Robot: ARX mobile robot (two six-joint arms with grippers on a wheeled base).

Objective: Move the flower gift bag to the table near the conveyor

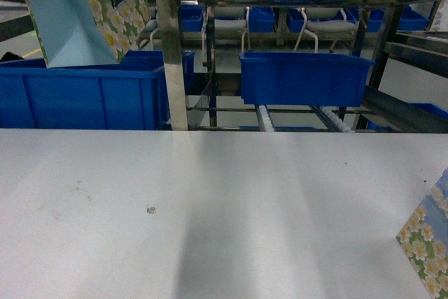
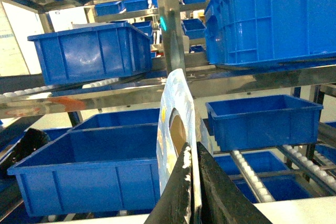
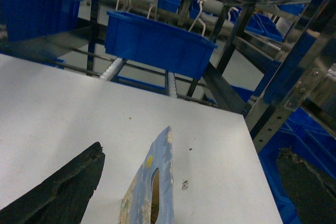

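Left pincer (image 2: 193, 182) on gift bag (image 2: 176, 124)

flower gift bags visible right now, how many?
2. One gift bag hangs top left over the blue bin, pinched by the left gripper. Second bag at table's right edge.

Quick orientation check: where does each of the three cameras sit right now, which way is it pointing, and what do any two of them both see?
Head: on the robot, looking forward and down over the white table to the roller rack; none of the robot's body shows.
Left wrist: high above the table, aimed forward along the left gripper, shut on a flower gift bag, toward blue bins.
Right wrist: above the table's right corner, facing the rack; the right gripper is open around a second bag.
Shared: head and right wrist both see the blue bin on the rollers.
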